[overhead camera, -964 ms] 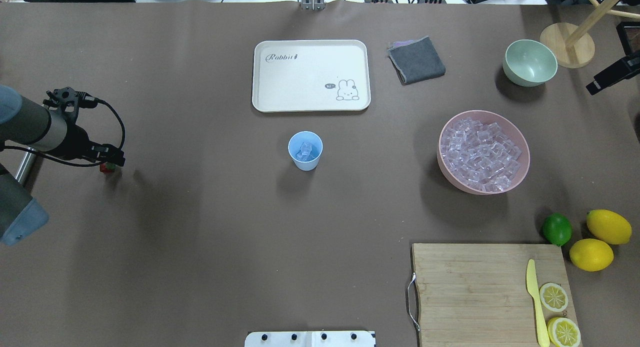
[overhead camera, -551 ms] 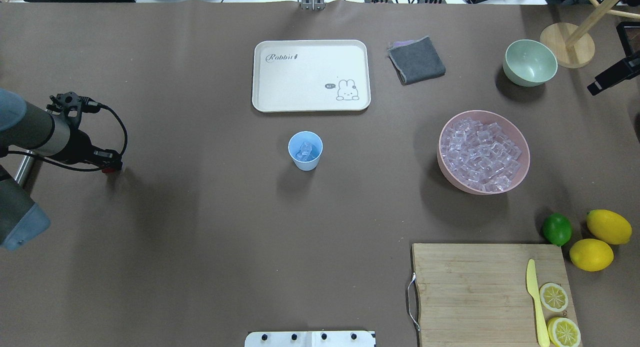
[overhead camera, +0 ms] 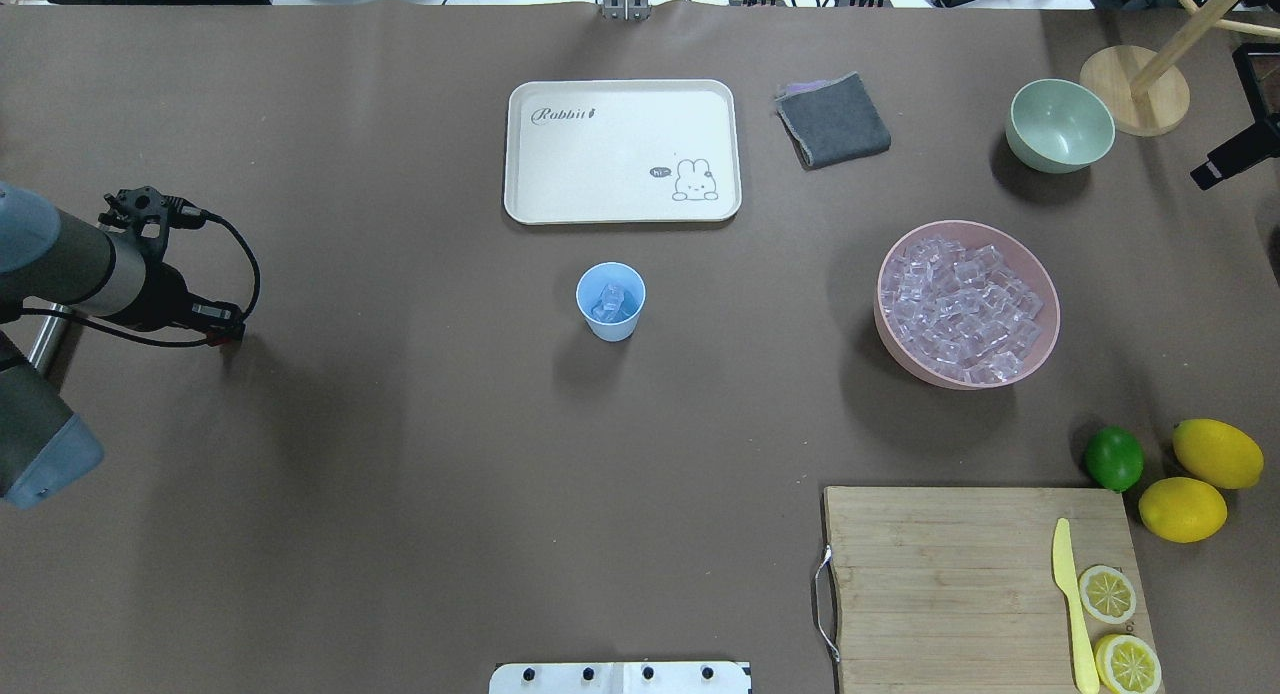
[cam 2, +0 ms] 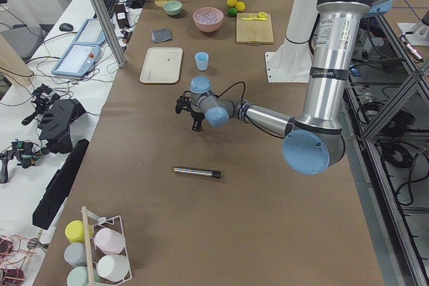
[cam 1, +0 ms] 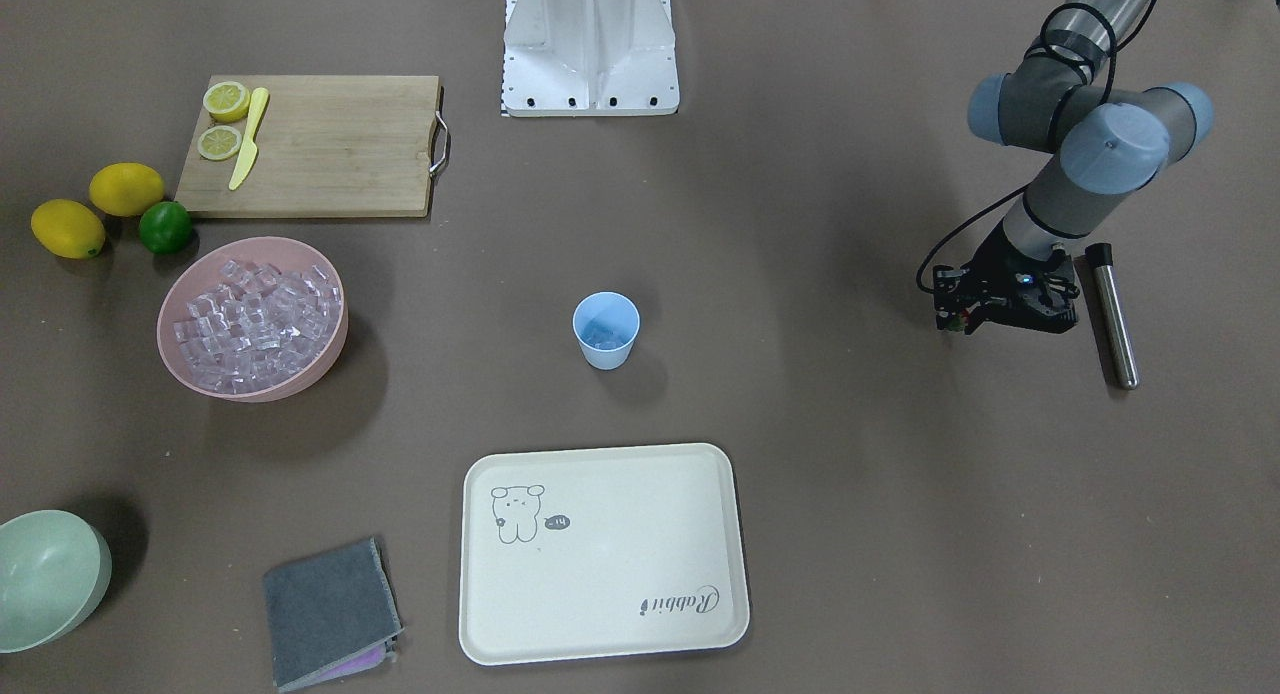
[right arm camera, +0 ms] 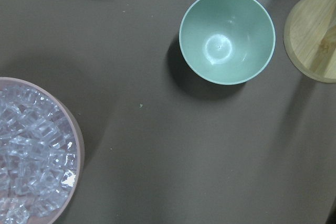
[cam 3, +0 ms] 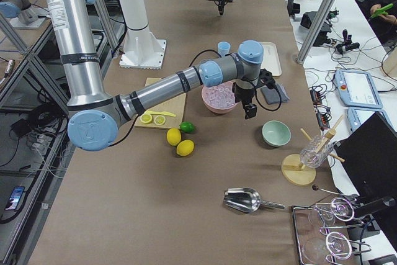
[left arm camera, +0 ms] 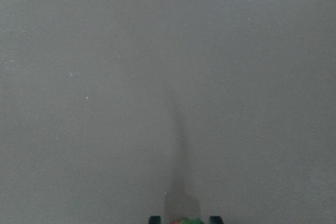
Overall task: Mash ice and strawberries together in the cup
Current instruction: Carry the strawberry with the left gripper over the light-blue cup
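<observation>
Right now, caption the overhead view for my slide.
Left claw holds the strawberry, far left of the blue cup containing ice.

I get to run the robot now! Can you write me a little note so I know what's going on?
Left gripper: shut on the strawberry, far to the robot's left of the cup.
Right gripper: hangs between the pink bowl and the green bowl; open.
Done: some ice is in the cup.
Left: drop the strawberry in, then mash.
</observation>
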Controlling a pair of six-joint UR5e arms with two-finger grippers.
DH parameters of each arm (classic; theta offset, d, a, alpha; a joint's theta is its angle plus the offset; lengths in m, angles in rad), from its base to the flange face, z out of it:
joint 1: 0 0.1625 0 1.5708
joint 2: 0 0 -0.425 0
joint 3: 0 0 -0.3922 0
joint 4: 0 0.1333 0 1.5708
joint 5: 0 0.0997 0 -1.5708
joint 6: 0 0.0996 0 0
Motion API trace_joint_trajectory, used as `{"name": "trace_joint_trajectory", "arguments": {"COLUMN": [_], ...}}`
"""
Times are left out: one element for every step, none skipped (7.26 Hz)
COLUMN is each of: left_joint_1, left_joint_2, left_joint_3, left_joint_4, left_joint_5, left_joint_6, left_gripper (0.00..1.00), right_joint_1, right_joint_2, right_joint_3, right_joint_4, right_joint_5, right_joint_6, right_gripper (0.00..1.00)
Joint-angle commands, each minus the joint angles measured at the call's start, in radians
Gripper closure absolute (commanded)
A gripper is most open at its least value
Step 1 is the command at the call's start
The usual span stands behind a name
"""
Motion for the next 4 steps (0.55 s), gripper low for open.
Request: {"name": "trace_joint_trajectory", "arguments": {"left_joint_1": [0.002, 0.016, 0.040, 0.054], "left_joint_2": [-0.218, -0.313, -0.375, -0.436], "left_joint_3": [-0.096, -0.107, -0.103, -0.082], "left_joint_4": [0.340, 0.431, 0.444, 0.444], "left_joint_5": [-0.003, -0.004, -0.012, -0.012], "left_joint_6": [-0.001, -0.026, -0.072, -0.124], "left_gripper": [0.71, 0.71, 0.71, 0.71], "right_joint_1": [0.000, 0.000, 0.000, 0.002], "right_joint_2": [-0.001, -0.001, -0.002, -0.004], "right_joint_3": [0.001, 0.003, 0.001, 0.003], "right_joint_4": [0.002, 0.002, 0.002, 0.002], "right_joint_5": [0.000, 0.000, 0.000, 0.000], "right_joint_6": [0.001, 0.001, 0.001, 0.001], "right_gripper": [0.06, 0.06, 0.05, 0.05]}}
